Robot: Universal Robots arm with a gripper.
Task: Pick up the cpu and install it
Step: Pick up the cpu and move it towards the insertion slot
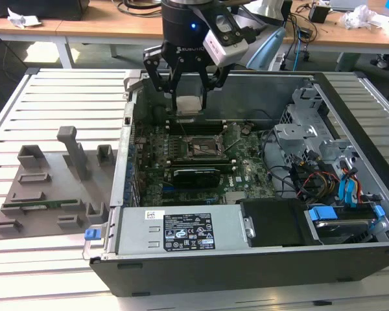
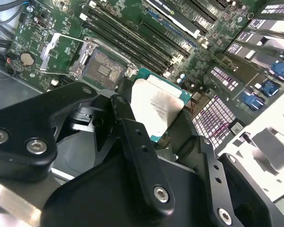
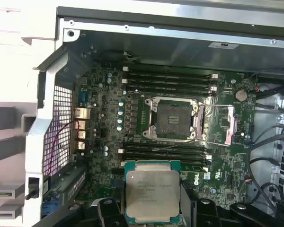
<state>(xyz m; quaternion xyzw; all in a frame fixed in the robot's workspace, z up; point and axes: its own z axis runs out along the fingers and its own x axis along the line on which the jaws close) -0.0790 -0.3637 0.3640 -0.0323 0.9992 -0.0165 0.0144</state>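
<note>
Slatted table (image 1: 65,103), claw (image 1: 189,102) holding lettered cpu (image 3: 153,195)

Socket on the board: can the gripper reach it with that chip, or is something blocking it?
Probably yes. The gripper holds the cpu above the board; the socket lies bare, its cover flipped aside, nothing over it.

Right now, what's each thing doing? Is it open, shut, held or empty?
pincer: shut on the cpu.
cpu: held flat, not yet in the socket.
socket: empty, its cover swung open.
computer case: side panel off, insides open.
</note>
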